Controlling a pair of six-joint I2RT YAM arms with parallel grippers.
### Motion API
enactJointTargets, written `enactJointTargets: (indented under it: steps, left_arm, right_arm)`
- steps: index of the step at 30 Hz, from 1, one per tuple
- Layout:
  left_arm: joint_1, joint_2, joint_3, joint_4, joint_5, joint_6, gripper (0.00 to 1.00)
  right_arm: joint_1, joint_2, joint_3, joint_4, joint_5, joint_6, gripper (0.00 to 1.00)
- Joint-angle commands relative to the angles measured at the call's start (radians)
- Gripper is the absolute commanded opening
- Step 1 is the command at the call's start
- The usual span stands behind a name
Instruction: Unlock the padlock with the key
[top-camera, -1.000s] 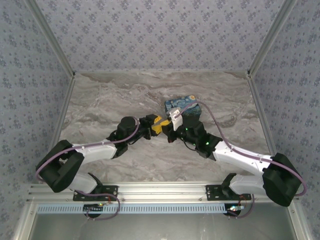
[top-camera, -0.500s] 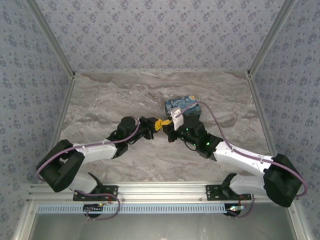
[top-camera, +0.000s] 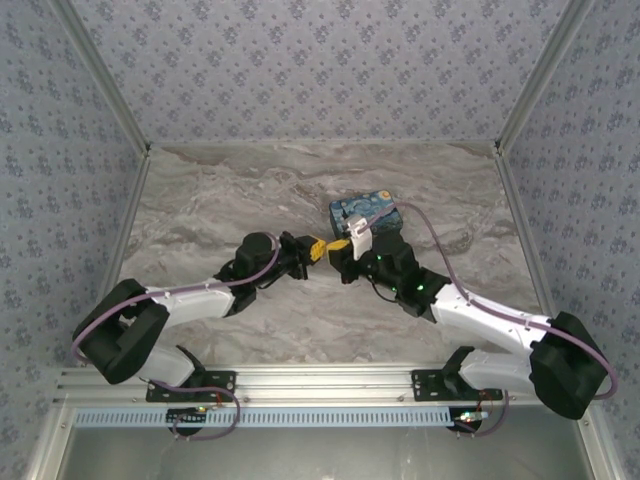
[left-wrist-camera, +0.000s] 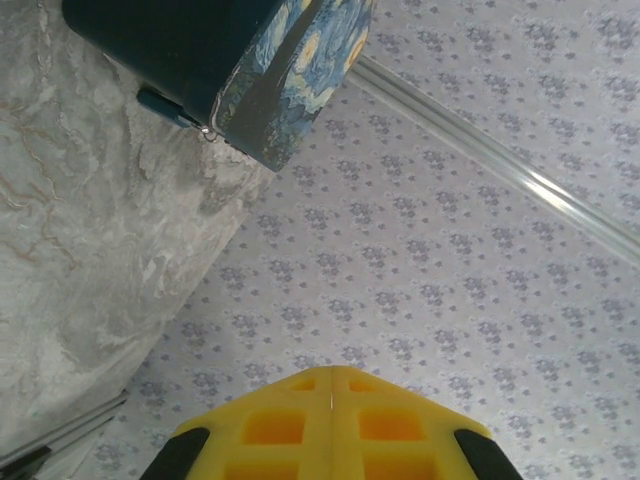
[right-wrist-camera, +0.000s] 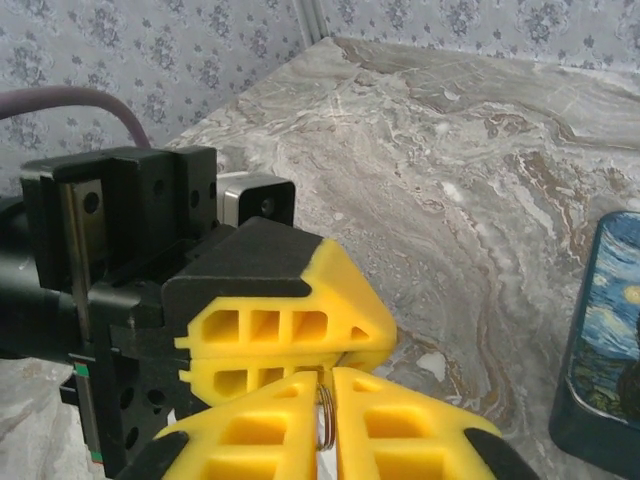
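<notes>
Marble table (top-camera: 200, 200) under papered walls: near its middle the left gripper (top-camera: 316, 248), jaws pressed shut, meets the right gripper (right-wrist-camera: 326, 388), whose jaws stand barely parted around the key (right-wrist-camera: 322, 415), a thin metal loop; whether they pinch it we cannot tell. The painted box (left-wrist-camera: 300, 60) sits just beyond. We would confirm one firm hold before the other releases.
</notes>
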Motion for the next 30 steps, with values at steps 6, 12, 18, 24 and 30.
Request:
enactJointTargets:
  steps: [6,12,18,24,30]
  left_arm:
    - [-0.004,-0.126,0.309,-0.538,-0.061,0.705,0.00]
    - [-0.049,-0.182,0.428,-0.656,-0.150,1.133,0.00]
    - [-0.084,-0.185,0.427,-0.537,-0.088,1.343,0.00]
    - [-0.088,-0.185,0.404,-0.360,-0.041,1.341,0.00]
    - [-0.094,-0.191,0.377,-0.245,-0.022,1.295,0.00]
  right_arm:
    - [-0.144,-0.110,-0.062,0.049,-0.260,0.241,0.37]
    - [-0.243,-0.185,-0.136,0.257,-0.405,0.415,0.53]
    - [-0.296,-0.205,-0.147,0.484,-0.508,0.533,0.66]
    - [-0.302,-0.185,-0.143,0.625,-0.520,0.588,0.67]
    - [-0.289,-0.152,-0.153,0.736,-0.517,0.632,0.64]
